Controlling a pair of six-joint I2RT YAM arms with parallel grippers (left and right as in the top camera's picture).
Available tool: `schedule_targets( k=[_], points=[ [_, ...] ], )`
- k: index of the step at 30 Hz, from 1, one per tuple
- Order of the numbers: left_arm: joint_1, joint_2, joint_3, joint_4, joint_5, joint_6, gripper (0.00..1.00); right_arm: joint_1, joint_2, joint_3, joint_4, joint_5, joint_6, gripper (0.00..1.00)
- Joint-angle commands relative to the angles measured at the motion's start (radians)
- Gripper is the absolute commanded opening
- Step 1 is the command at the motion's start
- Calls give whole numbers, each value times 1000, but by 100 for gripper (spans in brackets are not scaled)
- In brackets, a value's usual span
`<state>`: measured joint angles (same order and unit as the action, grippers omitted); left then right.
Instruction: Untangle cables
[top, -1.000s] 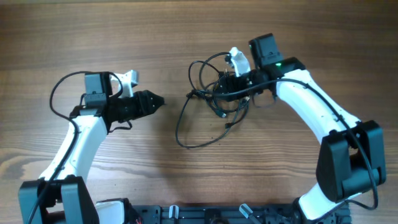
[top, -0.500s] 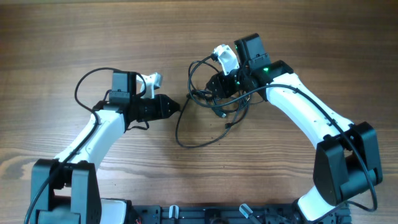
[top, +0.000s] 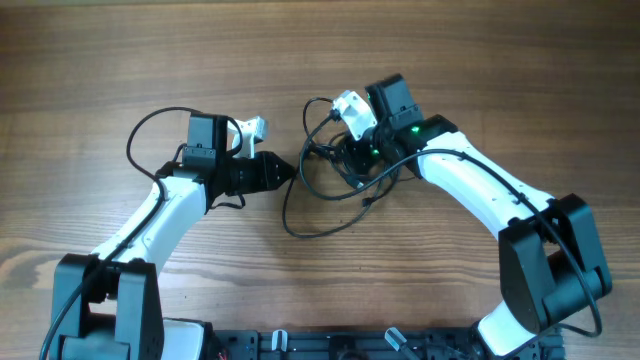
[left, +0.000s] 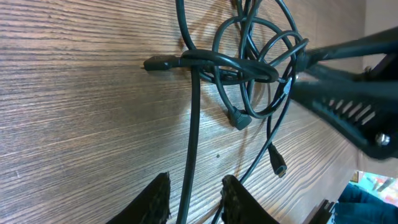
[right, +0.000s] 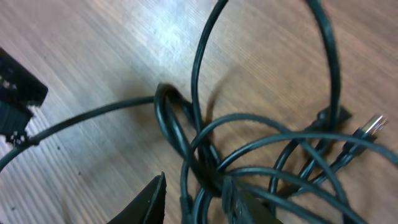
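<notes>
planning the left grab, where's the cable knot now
Overhead, the knot of cables sits mid-table under the right gripper, with the left gripper close on its left; one loop trails toward the robot.

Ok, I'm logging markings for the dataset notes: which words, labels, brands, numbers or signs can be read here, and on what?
None can be read in any view.
The thin black cables and their small plug ends show no print.
The right arm carries only a green light, with no lettering visible.
The wooden table is unmarked.
A coloured patch at the left wrist view's corner is too blurred to read.
</notes>
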<state>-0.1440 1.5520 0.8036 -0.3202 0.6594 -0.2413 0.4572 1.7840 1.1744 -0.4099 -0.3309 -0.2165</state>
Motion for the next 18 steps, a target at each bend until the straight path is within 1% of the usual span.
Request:
schedule_targets(
  k=[1, 11, 13, 18],
  points=[
    [-3, 6, 13, 3, -7, -2, 33, 2, 42, -6, 33, 17, -19, 21],
    [-3, 6, 13, 3, -7, -2, 34, 2, 75, -6, 18, 16, -19, 24],
    [-3, 6, 13, 3, -7, -2, 34, 2, 75, -6, 18, 16, -19, 29],
    [-3, 6, 13, 3, -6, -2, 34, 2, 77, -6, 14, 3, -20, 30]
  ],
)
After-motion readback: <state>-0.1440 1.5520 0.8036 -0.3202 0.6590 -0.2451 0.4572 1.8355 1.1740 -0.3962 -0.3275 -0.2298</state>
